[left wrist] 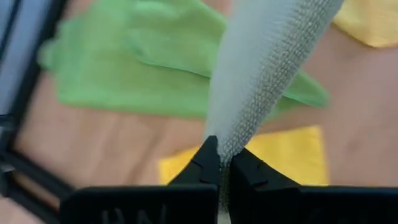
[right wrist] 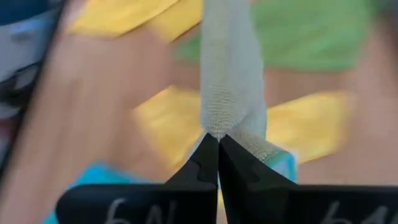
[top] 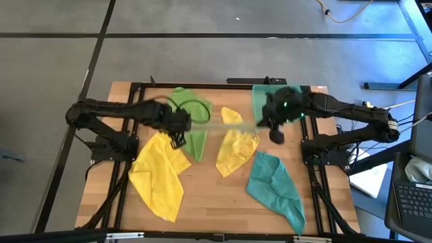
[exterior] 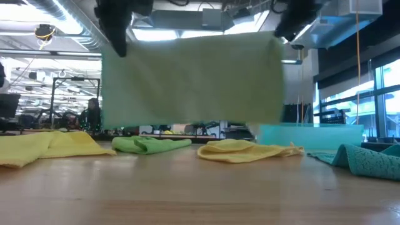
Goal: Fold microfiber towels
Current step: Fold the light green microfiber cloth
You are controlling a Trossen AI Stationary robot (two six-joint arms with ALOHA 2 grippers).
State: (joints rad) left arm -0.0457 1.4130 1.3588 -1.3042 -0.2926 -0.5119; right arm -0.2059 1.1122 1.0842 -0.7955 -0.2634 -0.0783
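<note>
Overhead, we see both arms reaching in over the bench (top: 202,202) with the pale olive-green towel (exterior: 190,78) stretched between them. Our left jaws (left wrist: 219,163) are closed on one upper corner of it, and our right jaws (right wrist: 218,155) are closed on the other upper corner. In each wrist view the cloth rises straight out of the pinch point, caught between the two dark fingertips. In the low view the towel hangs as a wide flat sheet, its top edge held taut from corner to corner and its bottom edge clear of the wood, above the cloths lying behind it.

Below and around it the other towels lie on the bench. A bright green towel (top: 192,121) lies crumpled toward the far left, under our left arm. A yellow towel (top: 160,175) sprawls at the near left, close to the green one's near edge. A second yellow towel (top: 235,147) sits bunched in the middle, just under the hanging sheet. A teal towel (top: 275,185) lies at the near right, well apart from the left yellow one. A rigid teal tray (exterior: 309,134) stands at the far right, under our right arm.
</note>
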